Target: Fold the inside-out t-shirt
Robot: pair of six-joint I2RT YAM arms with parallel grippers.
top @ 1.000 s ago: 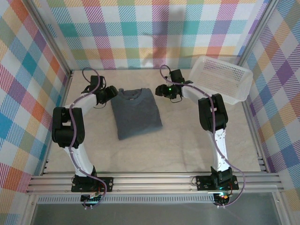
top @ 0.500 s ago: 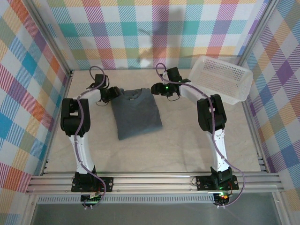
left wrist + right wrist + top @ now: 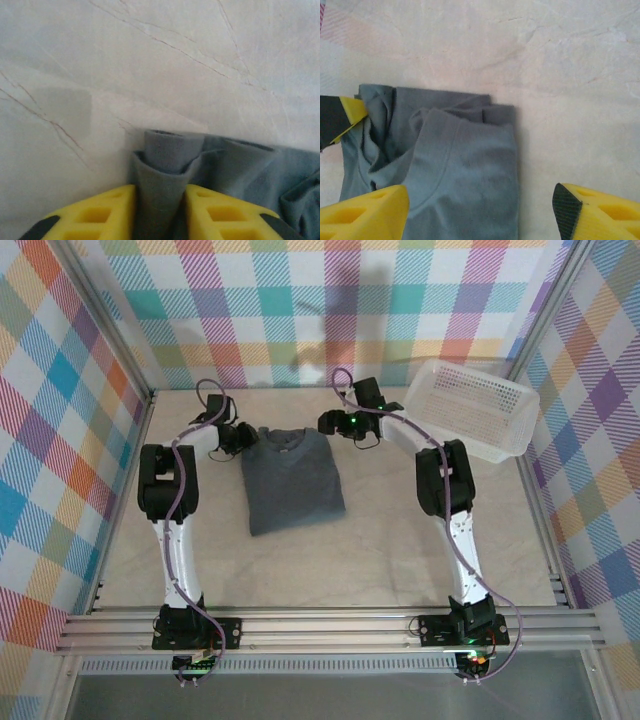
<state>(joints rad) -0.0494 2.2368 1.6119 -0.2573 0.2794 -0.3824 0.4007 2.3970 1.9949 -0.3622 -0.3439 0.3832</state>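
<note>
While the inside-out t-shirt (image 3: 293,480) lies as a folded rectangle toward 12 o'clock on the tabletop (image 3: 400,540), my left pincer (image 3: 160,200) is pinching a bunched pleat at its 11 o'clock corner. My right pincer (image 3: 480,196) hangs spread over the 1 o'clock corner, gripping nothing. My worry: lifting on 1 side would skew the fold, and that small pinch may catch only 1 layer and slip.

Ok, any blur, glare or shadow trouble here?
Top external: sharp, evenly lit, faint shadows on the back wall. Left wrist: soft, left gripper's fingers and pinched t-shirt blurred. Right wrist: t-shirt sharp, right gripper's fingers out of focus. No glare.
</note>
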